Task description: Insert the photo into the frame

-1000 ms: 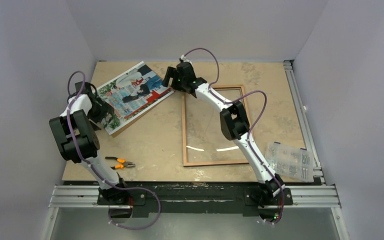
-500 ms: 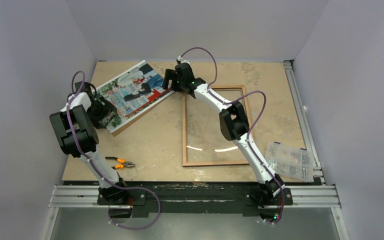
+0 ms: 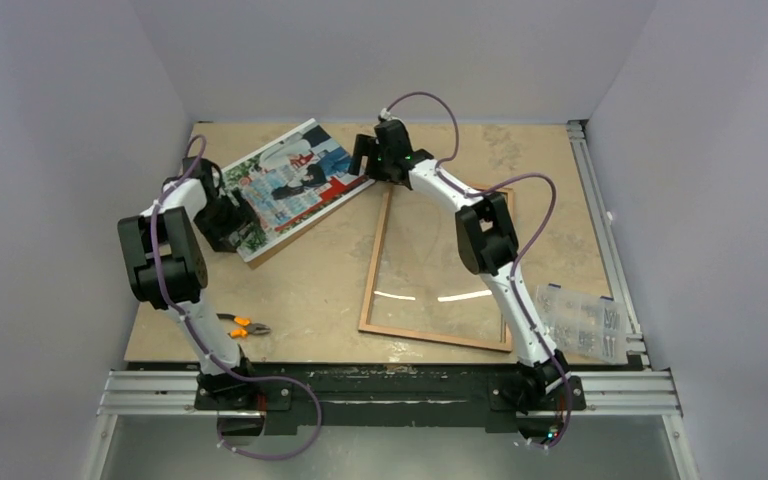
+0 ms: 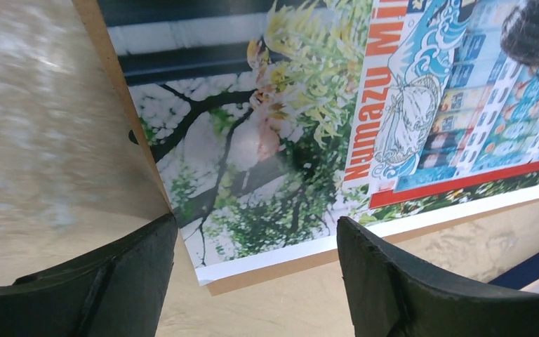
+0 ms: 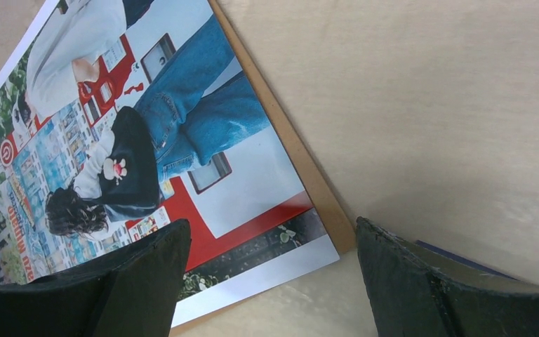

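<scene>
The photo (image 3: 295,180) lies face up on a brown backing board (image 3: 305,228) at the back left of the table. My left gripper (image 3: 228,215) is open over the photo's near-left corner. In the left wrist view that corner (image 4: 203,270) sits between the spread fingers (image 4: 98,281). My right gripper (image 3: 365,160) is open at the photo's right corner (image 5: 323,253), with one finger (image 5: 428,281) on each side. The frame (image 3: 373,262) lies flat to the right, wood-brown side up and skewed. My right arm crosses over its far end.
Orange-handled pliers (image 3: 240,325) lie near the front left edge. A clear plastic box of small parts (image 3: 580,320) sits at the front right. Metal rails (image 3: 600,200) run along the table's right and front sides.
Both grippers have moved to the right, and the photo and its board have shifted right with them. The frame has swung out of square, its far end going right.
</scene>
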`<action>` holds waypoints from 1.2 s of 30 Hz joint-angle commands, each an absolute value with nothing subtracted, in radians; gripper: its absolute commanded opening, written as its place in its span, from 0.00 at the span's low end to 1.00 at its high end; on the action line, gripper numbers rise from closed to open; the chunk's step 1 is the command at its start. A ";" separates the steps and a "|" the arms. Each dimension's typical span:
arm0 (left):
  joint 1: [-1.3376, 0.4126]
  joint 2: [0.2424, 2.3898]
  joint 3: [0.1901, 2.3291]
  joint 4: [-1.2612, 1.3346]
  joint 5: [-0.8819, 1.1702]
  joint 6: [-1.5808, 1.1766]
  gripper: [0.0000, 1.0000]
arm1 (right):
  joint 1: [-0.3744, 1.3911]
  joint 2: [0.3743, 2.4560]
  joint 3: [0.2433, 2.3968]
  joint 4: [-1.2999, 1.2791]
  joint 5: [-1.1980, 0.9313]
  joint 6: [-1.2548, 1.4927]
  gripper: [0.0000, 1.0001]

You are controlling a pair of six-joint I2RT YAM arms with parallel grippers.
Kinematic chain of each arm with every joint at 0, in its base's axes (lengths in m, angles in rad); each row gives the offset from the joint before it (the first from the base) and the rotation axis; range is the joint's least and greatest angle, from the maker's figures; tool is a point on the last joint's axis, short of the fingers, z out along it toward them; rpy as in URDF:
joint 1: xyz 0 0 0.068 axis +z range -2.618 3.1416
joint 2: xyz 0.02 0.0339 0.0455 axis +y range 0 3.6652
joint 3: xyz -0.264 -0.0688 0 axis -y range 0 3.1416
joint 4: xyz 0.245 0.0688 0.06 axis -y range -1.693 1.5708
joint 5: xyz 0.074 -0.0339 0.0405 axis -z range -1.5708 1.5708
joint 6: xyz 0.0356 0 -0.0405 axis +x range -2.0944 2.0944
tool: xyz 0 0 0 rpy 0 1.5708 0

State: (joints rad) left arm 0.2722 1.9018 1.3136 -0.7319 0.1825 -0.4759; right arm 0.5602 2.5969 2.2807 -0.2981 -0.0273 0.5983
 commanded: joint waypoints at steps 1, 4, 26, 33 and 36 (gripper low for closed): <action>0.200 1.844 1.252 -0.672 0.356 -0.485 0.77 | 0.569 2.508 2.222 -0.335 -0.173 0.625 0.85; 0.179 1.786 1.171 -0.623 0.395 -0.499 0.75 | 0.560 2.483 2.205 -0.345 -0.200 0.618 0.85; -0.156 1.348 0.752 -0.445 0.385 -0.744 0.67 | 0.558 2.350 2.088 -0.409 -0.204 0.551 0.90; -0.170 1.280 0.806 -0.580 0.196 -0.678 0.75 | 0.560 2.285 2.043 -0.440 -0.193 0.549 0.92; -0.169 1.304 0.848 -0.590 0.179 -0.656 0.74 | 0.563 2.243 1.973 -0.422 -0.226 0.572 0.91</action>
